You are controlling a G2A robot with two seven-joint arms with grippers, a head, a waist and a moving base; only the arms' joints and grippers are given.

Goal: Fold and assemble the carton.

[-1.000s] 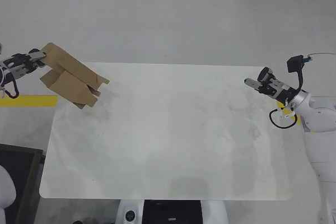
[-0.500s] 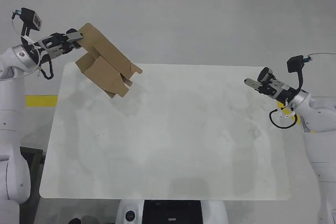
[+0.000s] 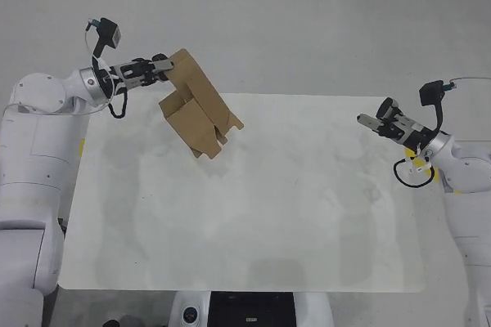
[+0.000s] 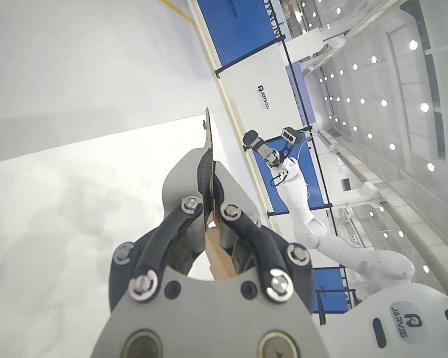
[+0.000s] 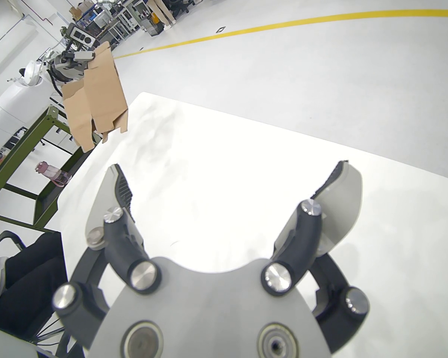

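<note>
A partly opened brown carton (image 3: 198, 108) hangs in the air over the far left part of the white table (image 3: 254, 212). My left gripper (image 3: 165, 65) is shut on its upper edge, with the cardboard (image 4: 209, 173) pinched edge-on between the fingers in the left wrist view. The carton (image 5: 97, 94) also appears far off in the right wrist view, its flaps dangling. My right gripper (image 3: 368, 120) stands open over the table's far right edge, nothing between its fingers (image 5: 121, 188).
A green metal rack (image 5: 33, 150) with a pink bottle (image 5: 50, 173) stands beside the table's left side. A yellow floor line (image 5: 283, 24) runs behind the table. The tabletop carries nothing else.
The left arm has swung the carton rightward, from beyond the table's left edge to over its far left part. The right arm has stayed still.
</note>
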